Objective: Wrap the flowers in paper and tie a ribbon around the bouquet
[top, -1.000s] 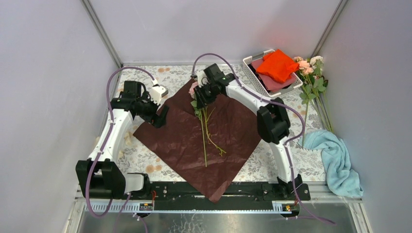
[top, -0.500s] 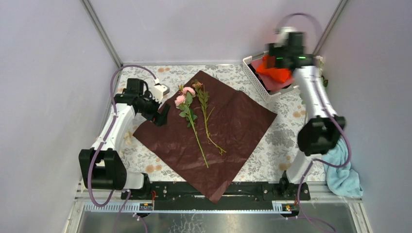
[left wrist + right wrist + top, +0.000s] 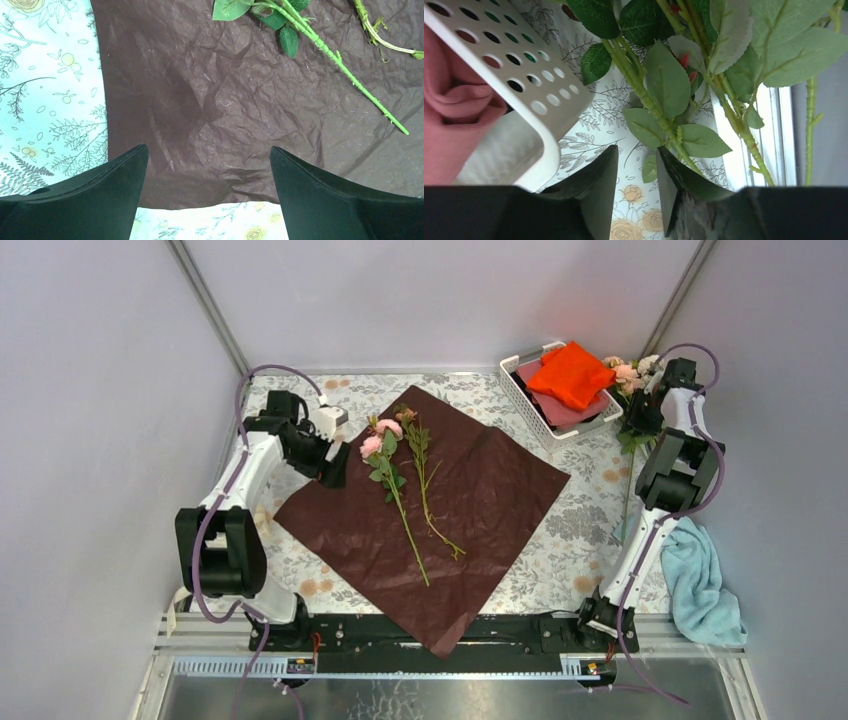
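Only two long-stemmed flowers [image 3: 396, 492] are laid on the crinkly maroon paper sheet [image 3: 490, 502], the leafy rose bunch [image 3: 664, 85] at two o'clock is faced by the narrowly parted, empty right gripper [image 3: 636, 150], and the left gripper [image 3: 208, 150] is held wide and empty at ten o'clock, with wrapping and tying not yet begun.

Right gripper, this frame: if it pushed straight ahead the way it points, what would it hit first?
Probably the leafy stems of the flowers, lying just ahead of the right gripper, beside the white basket; depth is hard to judge.
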Controlling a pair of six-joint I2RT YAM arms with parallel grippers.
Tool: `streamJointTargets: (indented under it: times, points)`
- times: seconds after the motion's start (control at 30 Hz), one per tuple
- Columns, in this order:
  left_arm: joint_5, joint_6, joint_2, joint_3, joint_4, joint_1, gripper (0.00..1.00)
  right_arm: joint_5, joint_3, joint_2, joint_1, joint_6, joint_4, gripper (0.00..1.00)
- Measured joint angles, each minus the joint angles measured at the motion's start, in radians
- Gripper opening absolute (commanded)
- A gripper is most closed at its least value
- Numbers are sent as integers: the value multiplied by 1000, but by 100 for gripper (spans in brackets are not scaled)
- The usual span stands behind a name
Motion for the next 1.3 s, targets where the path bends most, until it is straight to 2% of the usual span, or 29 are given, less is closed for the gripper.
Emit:
streamJointTargets:
  times: [0.47,0.63,0.87,1.03,1.3]
  points:
    - [13,1,83,-3,-18,21,99,-52,-23,8,1,-170,143,43]
    - [46,7,83,-3,-35,54,99,-53,7,63,1,-190,158,42]
    - [79,12,84,-3,-51,79,99,-55,47,119,-1,-198,162,14]
    - [95,12,85,-3,-61,83,99,-43,69,118,-1,-216,137,1]
    - [112,11,88,4,-69,85,99,17,70,1,0,-182,95,0]
